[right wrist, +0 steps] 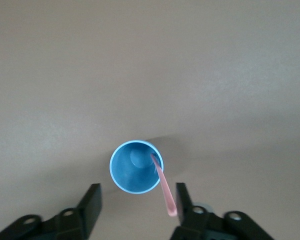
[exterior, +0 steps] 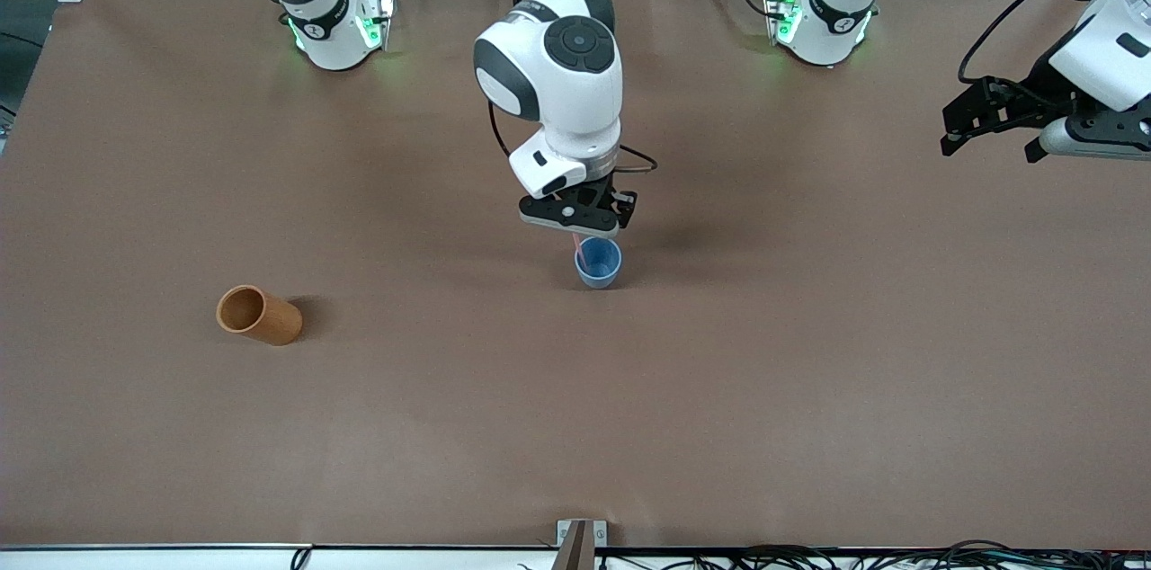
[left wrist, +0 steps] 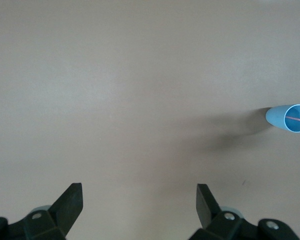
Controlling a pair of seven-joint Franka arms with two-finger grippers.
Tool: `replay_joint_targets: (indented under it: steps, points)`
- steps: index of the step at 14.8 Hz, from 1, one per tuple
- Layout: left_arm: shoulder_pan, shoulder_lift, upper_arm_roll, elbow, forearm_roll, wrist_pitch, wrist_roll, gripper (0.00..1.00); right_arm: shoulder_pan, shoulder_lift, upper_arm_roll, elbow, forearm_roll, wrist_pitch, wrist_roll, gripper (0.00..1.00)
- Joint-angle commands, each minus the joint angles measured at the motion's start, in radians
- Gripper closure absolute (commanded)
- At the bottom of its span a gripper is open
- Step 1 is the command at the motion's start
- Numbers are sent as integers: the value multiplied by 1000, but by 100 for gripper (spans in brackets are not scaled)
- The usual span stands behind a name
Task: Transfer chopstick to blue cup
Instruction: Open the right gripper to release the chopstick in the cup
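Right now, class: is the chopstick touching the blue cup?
Touching. In the right wrist view the chopstick stands inside the blue cup, its lower end at the bottom and its shaft leaning across the rim.

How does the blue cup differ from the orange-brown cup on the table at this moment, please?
The blue cup stands upright, and so does the orange-brown cup. The blue cup holds the pink chopstick leaning on its rim; the orange-brown cup looks empty. The blue cup sits under the right gripper; the orange-brown cup stands apart, toward the right arm's end. Both are plain and handleless.
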Motion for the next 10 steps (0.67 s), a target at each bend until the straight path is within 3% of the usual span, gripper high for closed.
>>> replay_joint_targets:
  steps: [1,5,10]
  points:
    - [1,10,2,26,-15,-5,9,0,-30,-77,-3,-20,-11,-11,-11,0]
    - [3,29,2,43,-16,-6,9,0,-102,-158,0,-22,-9,-103,-43,0]
    - [4,33,4,50,-12,-5,13,0,-275,-316,5,-74,24,-252,-320,0]
